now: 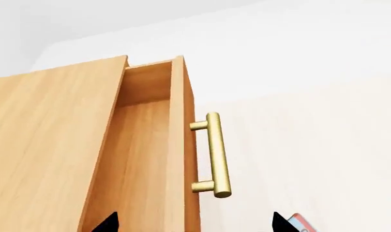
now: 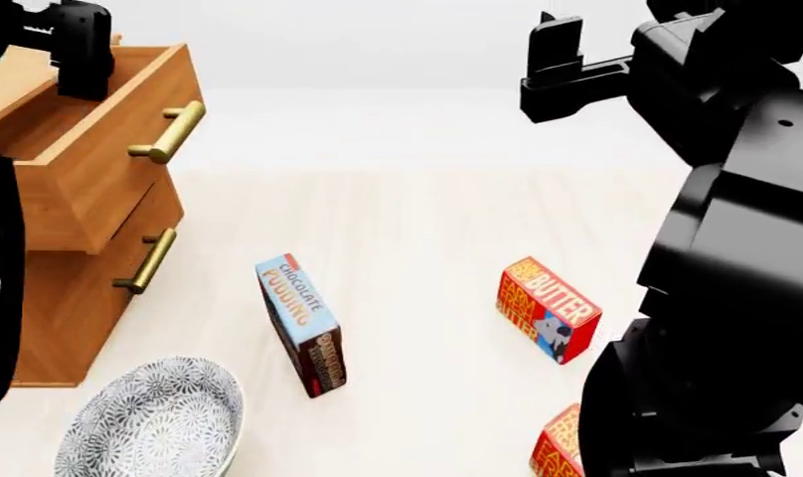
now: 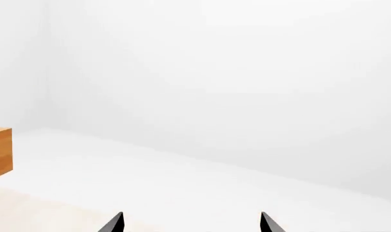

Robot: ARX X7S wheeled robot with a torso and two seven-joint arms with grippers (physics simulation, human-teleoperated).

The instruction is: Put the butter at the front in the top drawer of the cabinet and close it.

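Away from your right fingers (image 2: 557,62), which hang parted and empty, the front butter (image 2: 559,455) lies half hidden by your arm, well apart from the open top drawer (image 2: 90,169) under your spread, empty left fingers (image 2: 77,50), so a blind descent risks grabbing its twin (image 2: 549,309).

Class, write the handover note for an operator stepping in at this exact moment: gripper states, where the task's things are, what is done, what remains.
Left gripper: open, empty, raised by the top drawer.
Right gripper: open, empty, held high over the table, far from any object.
The top drawer is pulled out of the cabinet; nothing shows inside it in the left wrist view.
Two butter cartons lie on the table: one right of the chocolate pudding box, the other nearer the robot, partly hidden by the right arm.
Done: drawer open.
Left: pick the front butter, place it in the drawer, push it shut.
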